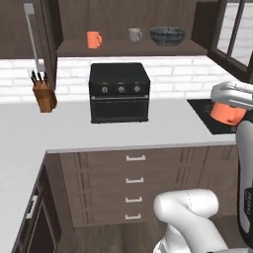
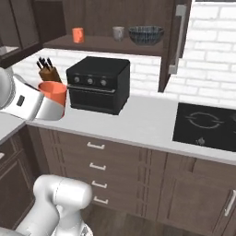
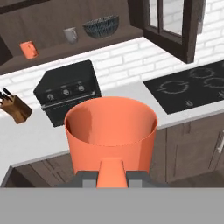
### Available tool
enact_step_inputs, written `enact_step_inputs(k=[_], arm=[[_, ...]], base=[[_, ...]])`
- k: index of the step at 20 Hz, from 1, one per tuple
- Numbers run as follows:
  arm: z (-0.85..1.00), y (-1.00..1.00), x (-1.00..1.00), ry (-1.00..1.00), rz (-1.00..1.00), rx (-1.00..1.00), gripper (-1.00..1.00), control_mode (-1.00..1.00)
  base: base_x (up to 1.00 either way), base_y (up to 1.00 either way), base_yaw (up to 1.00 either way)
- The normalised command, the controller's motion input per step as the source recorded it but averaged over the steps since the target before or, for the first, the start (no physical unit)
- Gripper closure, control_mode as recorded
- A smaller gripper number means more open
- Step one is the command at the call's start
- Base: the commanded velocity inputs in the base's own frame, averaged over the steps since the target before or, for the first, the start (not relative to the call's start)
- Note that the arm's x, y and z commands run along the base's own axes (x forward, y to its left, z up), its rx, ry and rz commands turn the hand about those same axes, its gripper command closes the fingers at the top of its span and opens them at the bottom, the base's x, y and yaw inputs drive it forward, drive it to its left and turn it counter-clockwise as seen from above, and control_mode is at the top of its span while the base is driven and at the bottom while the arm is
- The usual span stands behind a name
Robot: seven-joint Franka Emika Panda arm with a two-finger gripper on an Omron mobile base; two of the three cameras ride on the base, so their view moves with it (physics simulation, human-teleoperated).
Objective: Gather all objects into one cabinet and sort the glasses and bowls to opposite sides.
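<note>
Gripper [image 3: 111, 178] grasping orange mug [image 3: 111, 131] by handle, above counter [image 1: 163, 123] edge

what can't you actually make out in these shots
- Held orange mug: upper part hidden by the gripper in the left base view.
- Cabinet: upper interior cut off by the top edge in the right base view.
- Oven dial markings: too small to read.
- Knife block: cut by the hand view's left edge.
</note>
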Motion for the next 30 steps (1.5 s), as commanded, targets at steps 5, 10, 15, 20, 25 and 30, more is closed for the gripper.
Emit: enact_step_inputs(k=[5,10,15,20,25,30], arm=[[0.0,0.0,0.0,0.0,0.0,0.0,1.0,1.0],[0.0,0.0,0.0,0.0,0.0,0.0,1.0,1.0],[0.0,0.0,0.0,0.0,0.0,0.0,1.0,1.0],[0.0,0.0,0.0,0.0,0.0,0.0,1.0,1.0],[0.0,0.0,0.0,0.0,0.0,0.0,1.0,1.0],[0.0,0.0,0.0,0.0,0.0,0.0,1.0,1.0]], base=[[0.54,0.24,0.07],[0.58,0.04,0.01],[0.37,0.13,-0.02],[0.14,0.22,0.0],[0.38,0.4,0.0],[0.4,0.4,-0.01]])
